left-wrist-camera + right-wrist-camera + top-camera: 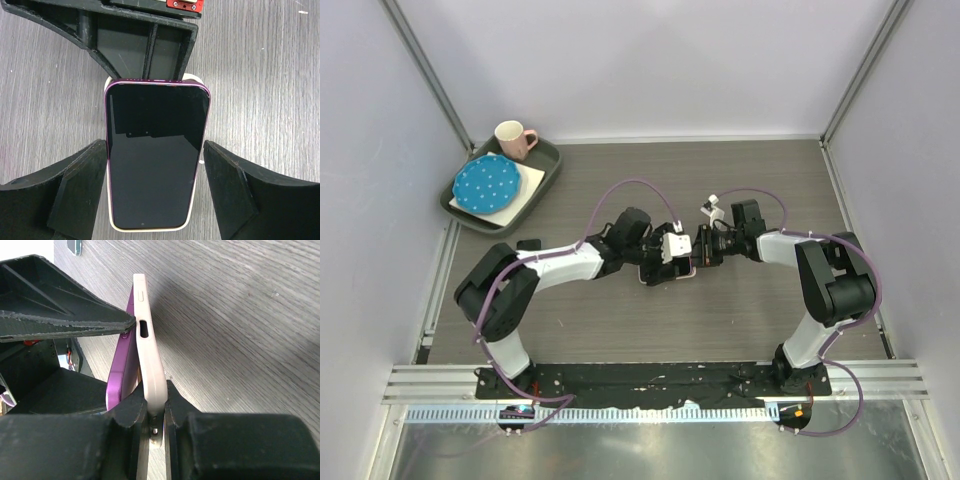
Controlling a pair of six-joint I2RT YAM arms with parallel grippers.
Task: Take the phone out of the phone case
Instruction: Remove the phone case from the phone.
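The phone (156,125) has a purple frame and a dark screen and sits in a cream case (150,229). My left gripper (156,150) straddles the phone, with one finger (80,185) against each long side. In the right wrist view my right gripper (156,395) is shut on the edge of the case (148,350). There the phone (120,375) stands partly peeled away from the case, and a left finger (65,310) touches its purple side. In the top view both grippers (672,250) (705,250) meet over the phone (668,272) at mid-table.
A dark tray (552,160) stands at the back left, holding a blue dotted plate (488,184), a pink mug (514,139) and a white cloth. The wooden tabletop (760,180) is enclosed by walls at the sides and back.
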